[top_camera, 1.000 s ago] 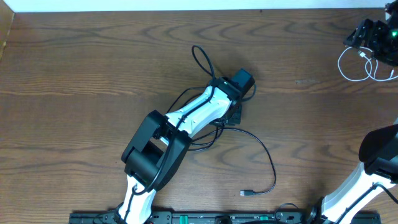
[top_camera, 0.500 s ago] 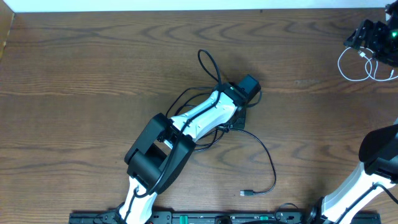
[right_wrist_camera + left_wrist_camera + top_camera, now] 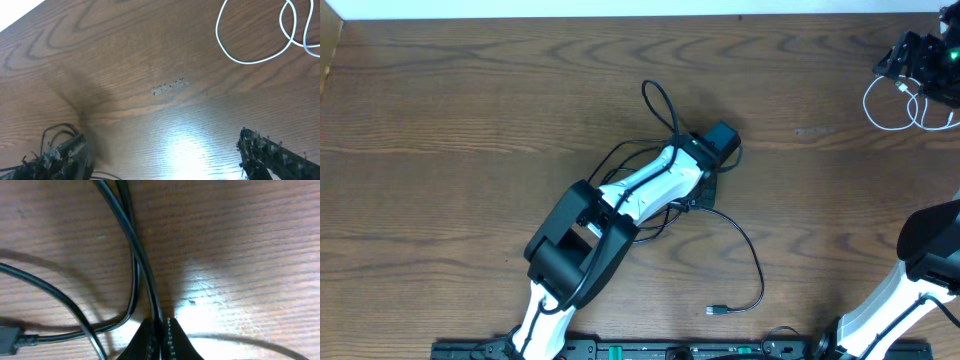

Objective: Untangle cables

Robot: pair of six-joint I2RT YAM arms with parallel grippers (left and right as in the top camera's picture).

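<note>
The black cable [image 3: 752,255] lies mid-table, with its plug [image 3: 717,311] near the front edge. My left gripper [image 3: 703,186] sits low over the middle of the cable. In the left wrist view the left gripper [image 3: 161,336] is shut on one strand of the black cable [image 3: 135,245], and other strands and a plug [image 3: 7,332] lie to the left. The white cable [image 3: 880,112] lies looped at the far right, apart from the black one. My right gripper [image 3: 918,58] hovers beside it, and the right wrist view shows the gripper [image 3: 160,142] open and empty, with the white cable [image 3: 235,55] ahead.
The wooden table [image 3: 470,120] has a pale wall along its far edge. The left arm's white body [image 3: 620,195] lies across part of the black cable. The right arm's base link [image 3: 930,250] stands at the front right.
My left gripper has shifted a little to the right, while the black cable has stayed about where it was. The right arm and the white cable have not moved.
</note>
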